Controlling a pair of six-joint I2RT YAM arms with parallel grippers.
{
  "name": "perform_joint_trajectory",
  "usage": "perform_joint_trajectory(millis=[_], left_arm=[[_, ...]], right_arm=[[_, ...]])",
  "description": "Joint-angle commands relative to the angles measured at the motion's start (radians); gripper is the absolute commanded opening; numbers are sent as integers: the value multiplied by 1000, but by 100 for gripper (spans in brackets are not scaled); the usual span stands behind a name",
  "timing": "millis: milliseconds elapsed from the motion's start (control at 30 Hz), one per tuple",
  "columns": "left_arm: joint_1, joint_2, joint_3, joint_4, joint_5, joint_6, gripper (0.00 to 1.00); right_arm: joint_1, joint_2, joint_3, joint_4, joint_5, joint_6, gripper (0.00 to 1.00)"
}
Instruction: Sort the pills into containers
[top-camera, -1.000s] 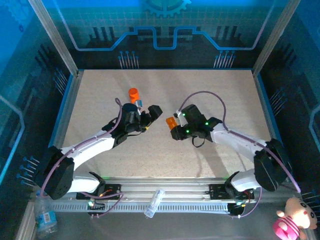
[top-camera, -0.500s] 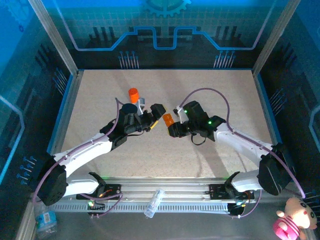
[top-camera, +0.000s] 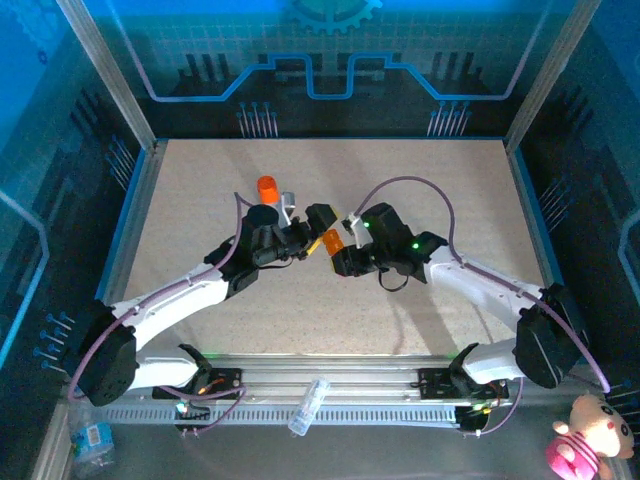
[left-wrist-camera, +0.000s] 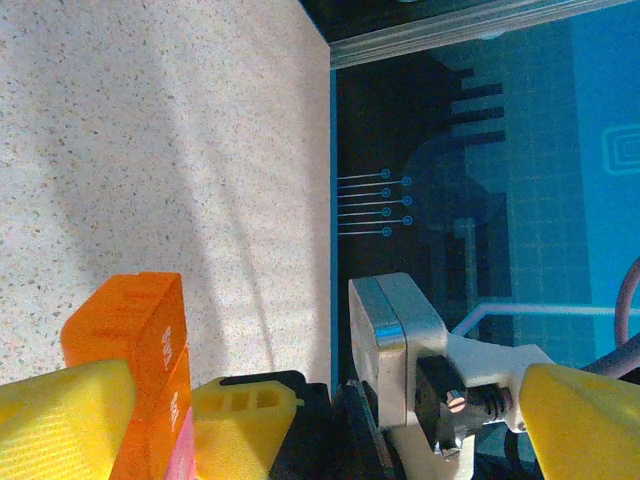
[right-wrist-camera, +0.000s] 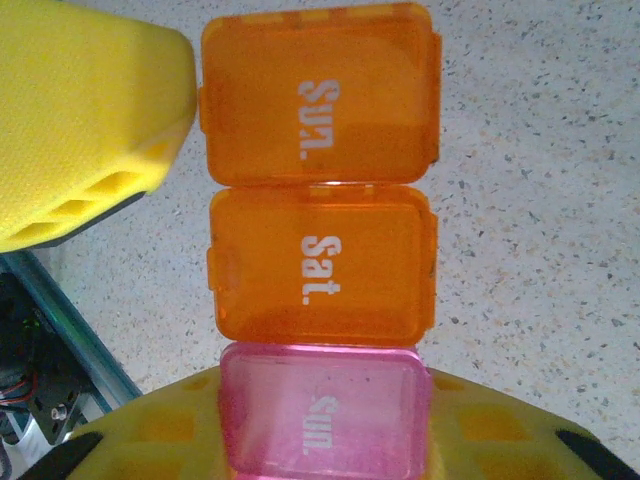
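Containers (right-wrist-camera: 318, 260) first: the strip is off the table (top-camera: 420, 180), held up near the middle of the workspace. My right gripper (top-camera: 338, 252) is clamped on its pink end. The two orange compartments stick out from there toward the left gripper (top-camera: 313, 232). That one stands wide and holds nothing, and from its wrist camera the orange end sits just inside its spread fingers.

By my reckoning the sorting has not started. The orange lids marked Sun. and Sat. look closed, and so does the pink one. I see no pill in a compartment, on the table or in either gripper. Opening the lids, getting the pills out and dropping them in all appears to be left to do. The orange bottle (top-camera: 267, 187) stands on the table just far of the left wrist.

- I cannot tell whether the bottle's cap is on, or what the small pale thing beside it is.
- The lids are tinted, so I cannot rule out something lying inside.
- The pink compartment is partly cut off at the bottom of the right wrist view, and I cannot make out anything of the strip past it.
- A yellow finger pad (right-wrist-camera: 90, 110) sits just beside the Sun. lid. I take it for the left gripper's, but I cannot tell whether it touches.
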Motion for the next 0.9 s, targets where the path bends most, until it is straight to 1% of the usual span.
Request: perform_joint_trajectory(millis=[0, 600, 867], left_arm=[[-11, 16, 37, 26, 18, -16, 99], [-36, 30, 25, 25, -21, -6, 99], [-37, -68, -5, -66, -144, 39, 99]], right_arm=[[23, 8, 40, 19, -20, 12, 26], [27, 21, 47, 31, -16, 25, 26], [26, 19, 37, 25, 18, 26, 26]])
